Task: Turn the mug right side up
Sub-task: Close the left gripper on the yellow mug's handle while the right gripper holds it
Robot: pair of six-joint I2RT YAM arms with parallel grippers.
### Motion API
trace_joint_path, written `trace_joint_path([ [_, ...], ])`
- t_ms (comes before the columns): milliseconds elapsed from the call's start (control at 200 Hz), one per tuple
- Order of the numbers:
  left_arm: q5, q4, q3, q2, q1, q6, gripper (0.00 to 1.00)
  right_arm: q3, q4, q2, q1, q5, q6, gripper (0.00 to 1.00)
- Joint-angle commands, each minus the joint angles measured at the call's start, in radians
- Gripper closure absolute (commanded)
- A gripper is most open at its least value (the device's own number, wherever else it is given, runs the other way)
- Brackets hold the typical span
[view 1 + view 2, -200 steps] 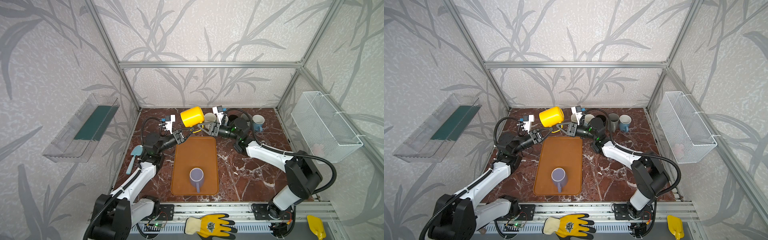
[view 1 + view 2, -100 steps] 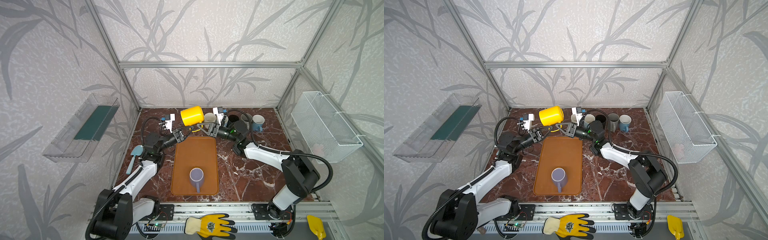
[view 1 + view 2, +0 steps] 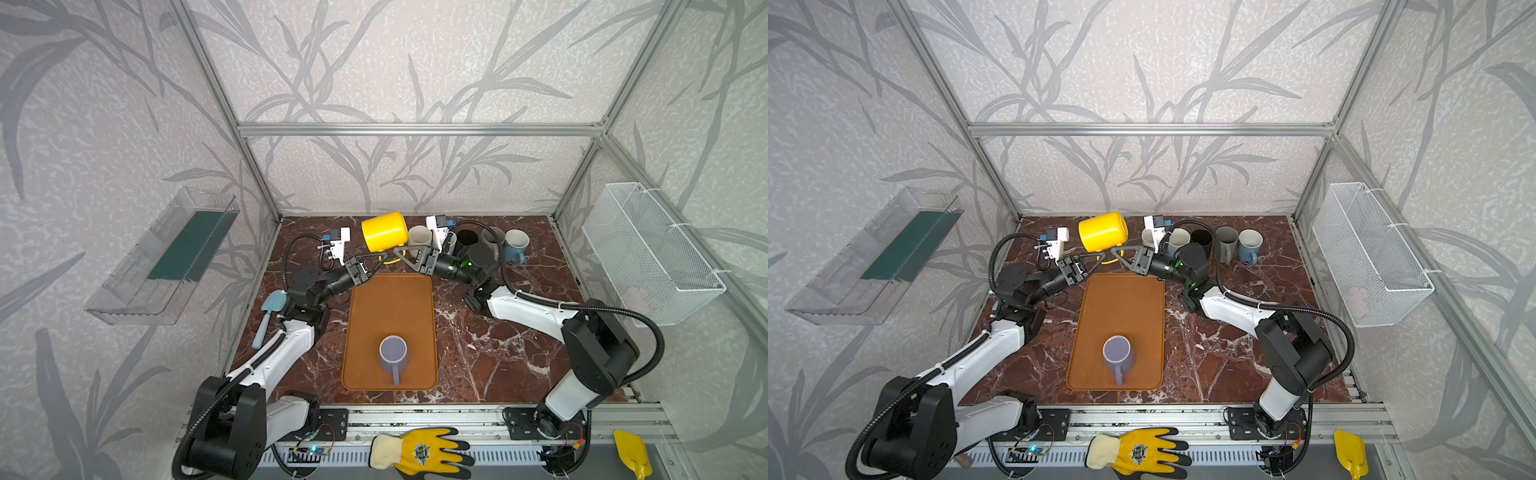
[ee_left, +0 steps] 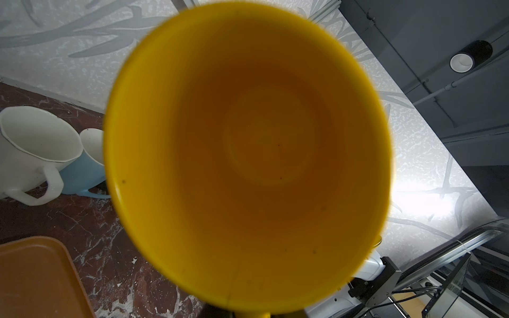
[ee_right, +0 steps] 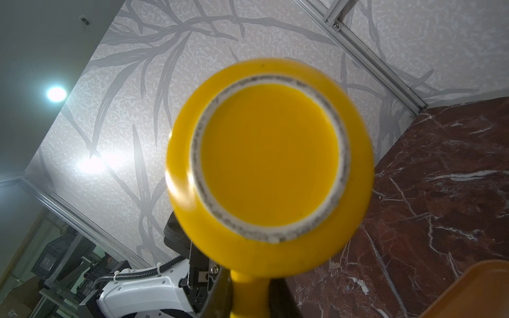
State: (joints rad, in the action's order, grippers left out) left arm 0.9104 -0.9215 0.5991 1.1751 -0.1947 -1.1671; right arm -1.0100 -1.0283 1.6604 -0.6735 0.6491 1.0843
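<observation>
The yellow mug hangs on its side above the back of the table, between my two grippers in both top views. Its handle points down toward them. My right gripper is shut on the handle; in the right wrist view the mug's base faces the camera and dark fingers flank the handle. My left gripper meets the same handle from the left and is shut on it. In the left wrist view the mug's open mouth fills the picture and hides most of the left gripper.
A purple mug stands mouth up on the orange tray just below the grippers. White, black, grey and blue mugs line the back right. A teal scoop lies left. A wire basket hangs on the right wall.
My left gripper's jaws have closed in on the mug's handle. The mug and the right gripper have hardly moved.
</observation>
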Motion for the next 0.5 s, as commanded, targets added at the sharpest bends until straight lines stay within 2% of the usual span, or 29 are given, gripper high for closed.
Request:
trace_joint_path([
  [0, 0.017, -0.062, 0.020, -0.008, 0.006, -0.025, 0.86, 0.001, -0.108, 0.002, -0.015, 0.012, -0.032, 1.00],
  [115, 0.015, -0.063, 0.019, -0.013, 0.006, -0.026, 1.00, -0.002, -0.108, 0.009, -0.017, 0.020, -0.031, 0.96],
  [315, 0.011, -0.067, 0.016, -0.020, 0.006, -0.028, 1.00, 0.005, -0.099, 0.007, -0.017, 0.018, -0.040, 0.75],
  [495, 0.010, -0.057, 0.011, -0.037, 0.006, -0.019, 1.00, 0.014, -0.067, -0.006, -0.017, 0.012, -0.065, 0.62],
])
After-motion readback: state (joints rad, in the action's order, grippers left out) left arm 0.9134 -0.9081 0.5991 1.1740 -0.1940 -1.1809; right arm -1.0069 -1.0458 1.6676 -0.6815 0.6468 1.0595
